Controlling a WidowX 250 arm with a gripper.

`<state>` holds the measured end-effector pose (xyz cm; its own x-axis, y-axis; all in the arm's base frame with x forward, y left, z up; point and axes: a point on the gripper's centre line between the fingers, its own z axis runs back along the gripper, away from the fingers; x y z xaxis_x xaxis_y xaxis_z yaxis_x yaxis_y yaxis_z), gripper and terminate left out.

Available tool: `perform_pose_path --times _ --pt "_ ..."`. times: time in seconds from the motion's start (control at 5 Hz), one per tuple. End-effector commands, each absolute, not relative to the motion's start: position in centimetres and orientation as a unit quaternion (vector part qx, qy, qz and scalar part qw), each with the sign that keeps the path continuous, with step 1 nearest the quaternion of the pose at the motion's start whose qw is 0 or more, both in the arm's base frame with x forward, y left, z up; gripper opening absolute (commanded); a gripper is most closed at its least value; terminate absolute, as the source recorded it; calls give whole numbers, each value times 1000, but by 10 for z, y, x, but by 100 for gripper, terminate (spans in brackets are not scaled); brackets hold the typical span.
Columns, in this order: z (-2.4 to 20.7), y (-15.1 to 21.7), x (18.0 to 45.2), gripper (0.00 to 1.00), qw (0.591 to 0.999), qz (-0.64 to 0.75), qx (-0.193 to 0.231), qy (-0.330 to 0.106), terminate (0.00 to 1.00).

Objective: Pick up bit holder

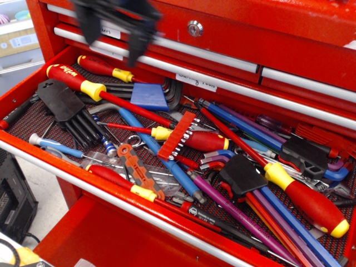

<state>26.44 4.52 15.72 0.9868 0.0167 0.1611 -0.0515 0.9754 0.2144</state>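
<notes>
Open drawer (22, 89) of a red tool chest, packed with hand tools lying loose on a dark mesh liner.

Pincer (114, 47): top left of view, motion-blurred, above the drawer's rear edge and in front of the closed upper drawers. Two dark fingers hang down with a clear gap between them, so it reads as wide, holding nothing.

Below and left of the pincer: black hex-key set (61, 103), keys fanned toward the front. Directly under the pincer: two red-and-yellow screwdrivers (75, 78), side by side, and just right of them a blue hex-key holder (149, 95).

Bit holder (178, 135): well below and right of the pincer, mid-drawer. Red strip lying diagonally, low end toward the front, silver bits pointing right. It rests on top of other tools. A long red screwdriver shaft passes beside its upper end; another red-and-yellow screwdriver (192, 139) lies crosswise beneath it; a blue shaft (158, 153) runs close along its left side. Nothing lies over it.

Front left of the holder: orange-and-black folding tool (136, 167).

Far right of the pincer: black key holders (242, 175), long blue and purple keys, a large red-and-yellow screwdriver (308, 200).
</notes>
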Motion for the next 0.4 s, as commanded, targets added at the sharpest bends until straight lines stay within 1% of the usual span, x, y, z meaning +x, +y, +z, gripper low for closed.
perform_pose_path --times 0.0,0.2 --pt "125 4 282 100 986 40 100 -128 0" --pt "101 -10 290 100 986 30 81 -141 0"
